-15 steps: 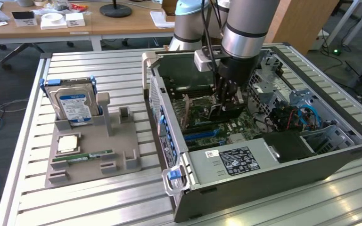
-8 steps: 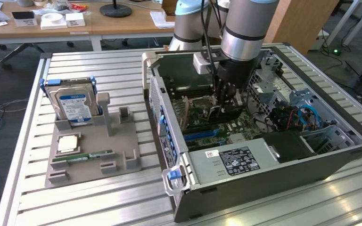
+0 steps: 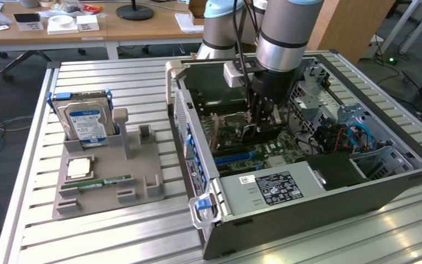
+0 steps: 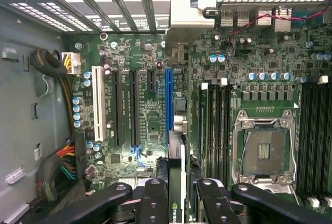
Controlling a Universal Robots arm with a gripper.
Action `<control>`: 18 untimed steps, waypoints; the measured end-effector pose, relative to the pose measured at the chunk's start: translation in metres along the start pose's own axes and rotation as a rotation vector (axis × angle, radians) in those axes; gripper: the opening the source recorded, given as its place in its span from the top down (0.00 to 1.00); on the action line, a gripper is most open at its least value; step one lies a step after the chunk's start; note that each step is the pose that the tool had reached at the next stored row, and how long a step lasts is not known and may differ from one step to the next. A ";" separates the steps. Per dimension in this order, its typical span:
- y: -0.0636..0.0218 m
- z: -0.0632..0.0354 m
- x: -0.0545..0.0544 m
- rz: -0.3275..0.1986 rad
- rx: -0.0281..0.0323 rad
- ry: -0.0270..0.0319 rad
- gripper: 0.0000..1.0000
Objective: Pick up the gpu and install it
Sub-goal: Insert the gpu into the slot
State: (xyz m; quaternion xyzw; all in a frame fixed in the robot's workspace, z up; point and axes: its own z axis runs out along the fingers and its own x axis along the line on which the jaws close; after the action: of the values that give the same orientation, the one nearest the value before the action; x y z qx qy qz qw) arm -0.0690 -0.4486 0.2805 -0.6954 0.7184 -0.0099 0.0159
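Gpu (image 4: 177, 151) stands edge-on, pinched between the claw's (image 4: 179, 187) black fingers (image 4: 154, 198), jaws partly closed on the card. At the middle of the exterior view the claw hangs inside the open computer case (image 3: 328, 212), card in line with the blue slot (image 4: 168, 99).

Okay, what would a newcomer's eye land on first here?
The robot arm reaching down into the open computer case at the exterior view's right, its claw shut on the gpu, held edge-on close by the motherboard's blue slot. Then the blue-labelled hard drive standing in the grey holder at that view's left.
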 end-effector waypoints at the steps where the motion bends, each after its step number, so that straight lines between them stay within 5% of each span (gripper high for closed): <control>1: 0.0003 0.0003 0.000 0.000 0.0000 -0.0001 0.74; 18: 0.0070 0.0037 0.005 -0.009 -0.0002 -0.0001 0.74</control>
State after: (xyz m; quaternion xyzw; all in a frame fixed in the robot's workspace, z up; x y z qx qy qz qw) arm -0.0760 -0.4532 0.2765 -0.6985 0.7153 -0.0099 0.0159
